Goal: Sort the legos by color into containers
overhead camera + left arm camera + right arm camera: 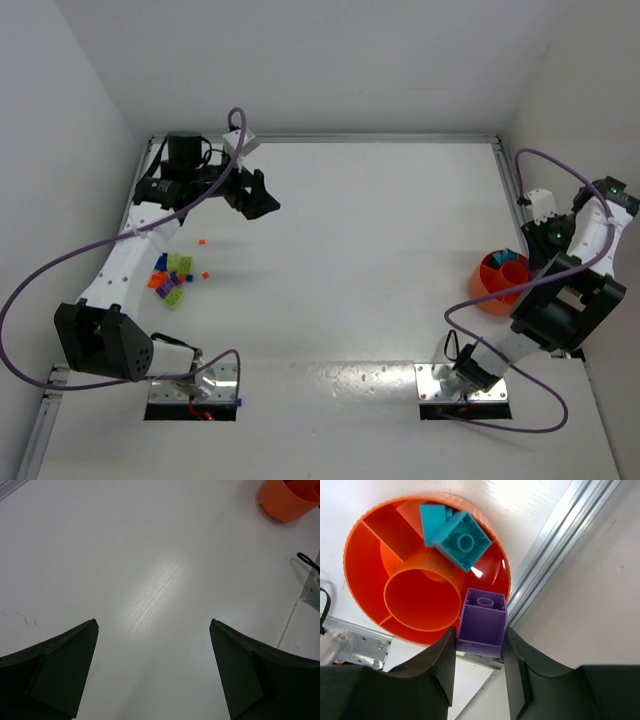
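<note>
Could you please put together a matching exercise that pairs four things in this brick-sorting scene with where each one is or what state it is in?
Column one
1. purple brick
2. cyan bricks
3. left tool
4. loose brick pile

Column two
A. lying in a ring compartment of the orange bowl
B. open, holding nothing, over bare table
C. on the table beside the left arm
D. gripped by the right tool

Pairs: 1-D, 2-A, 3-B, 4-C
</note>
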